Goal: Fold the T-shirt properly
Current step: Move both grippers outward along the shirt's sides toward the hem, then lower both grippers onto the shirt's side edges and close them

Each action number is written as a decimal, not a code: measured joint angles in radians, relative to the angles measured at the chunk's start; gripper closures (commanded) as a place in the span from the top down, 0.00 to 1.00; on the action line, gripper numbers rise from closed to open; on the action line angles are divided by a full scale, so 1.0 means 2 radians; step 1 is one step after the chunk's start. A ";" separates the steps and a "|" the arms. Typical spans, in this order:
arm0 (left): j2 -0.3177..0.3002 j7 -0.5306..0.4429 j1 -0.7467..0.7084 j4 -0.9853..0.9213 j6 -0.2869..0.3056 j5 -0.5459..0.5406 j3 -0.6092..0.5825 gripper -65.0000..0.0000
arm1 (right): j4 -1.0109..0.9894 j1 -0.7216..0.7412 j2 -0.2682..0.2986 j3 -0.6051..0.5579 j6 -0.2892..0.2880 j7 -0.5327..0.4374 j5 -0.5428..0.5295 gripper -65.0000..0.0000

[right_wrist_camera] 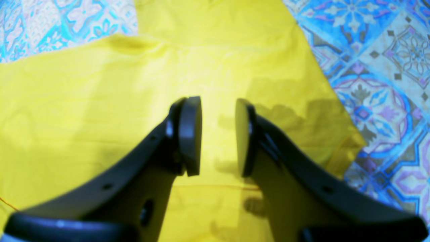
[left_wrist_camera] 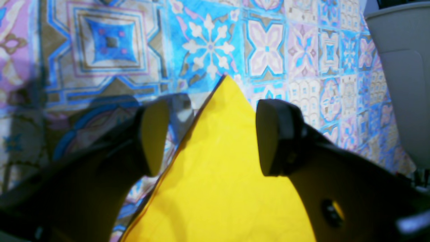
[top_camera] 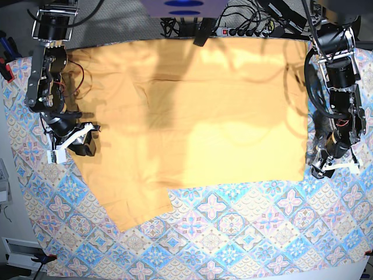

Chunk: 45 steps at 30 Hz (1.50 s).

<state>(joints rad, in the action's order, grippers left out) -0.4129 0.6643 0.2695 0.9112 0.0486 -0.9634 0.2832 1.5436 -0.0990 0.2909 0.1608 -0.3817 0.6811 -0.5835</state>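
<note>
I see the T-shirt [top_camera: 192, 116] lying flat on the patterned tablecloth [top_camera: 233, 233], one sleeve sticking out toward the near edge. My left gripper [left_wrist_camera: 211, 134] has its jaws spread wide over a shirt corner, pinching nothing. My right gripper [right_wrist_camera: 218, 134] hovers over the shirt, jaws parted, empty.

Blurred throughout in both wrist views. T-shirt [top_camera: 192, 116] cut off at the bottom edge of the left wrist view, at top, left and bottom edges of the right wrist view. Script print nowhere discernible. Left gripper [top_camera: 320, 170] too small in the base view, lower right.
</note>
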 measured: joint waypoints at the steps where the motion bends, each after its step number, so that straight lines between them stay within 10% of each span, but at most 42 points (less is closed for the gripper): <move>1: 0.000 0.000 0.004 -0.008 0.000 0.000 0.000 0.62 | 0.000 0.000 0.000 0.000 0.000 0.000 0.000 0.25; 45: 0.068 -0.066 -0.022 -0.035 0.007 0.059 0.002 0.57 | 0.004 -0.007 -0.015 0.000 0.000 0.000 0.000 0.25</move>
<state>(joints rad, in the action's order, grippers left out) -0.2779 0.5327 0.2260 0.8413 0.0631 -0.8455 0.2878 1.5520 -0.1135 0.2611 0.1616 -0.3809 0.6819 -0.5827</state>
